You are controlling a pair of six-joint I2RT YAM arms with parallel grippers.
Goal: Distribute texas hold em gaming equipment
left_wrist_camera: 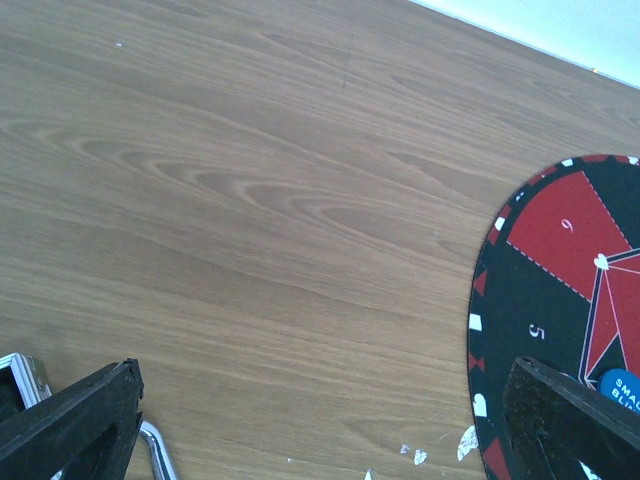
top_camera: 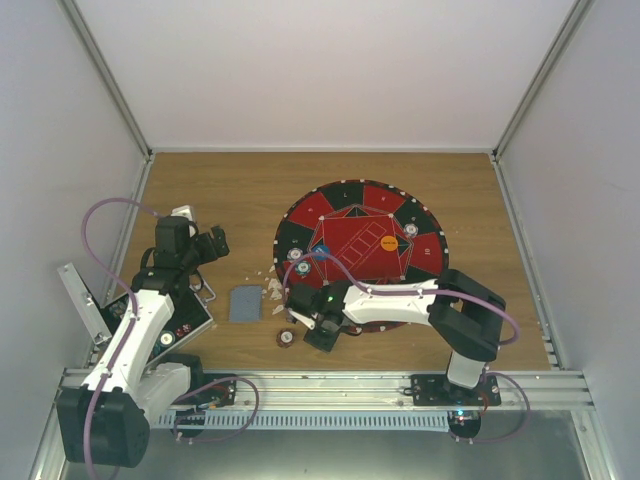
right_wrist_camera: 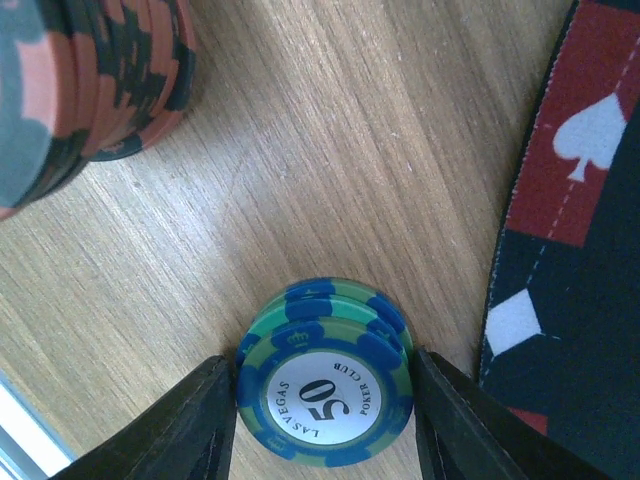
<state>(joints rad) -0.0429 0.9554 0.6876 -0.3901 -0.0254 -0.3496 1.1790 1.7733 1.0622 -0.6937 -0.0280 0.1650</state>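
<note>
Beside the mat's (right_wrist_camera: 590, 200) edge, on the table (right_wrist_camera: 330, 150), the right end effector (right_wrist_camera: 325, 410) clamps one teal chip stack (right_wrist_camera: 325, 350), at least two chips; one red chip stack (right_wrist_camera: 110, 80) stands near. The left end effector (left_wrist_camera: 320, 430) gapes apart, holding nothing.

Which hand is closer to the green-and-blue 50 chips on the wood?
Right. The right hand has the green-and-blue chips between its fingers, touching both sides. The left hand is far off to the left, open above the wooden table.
</note>
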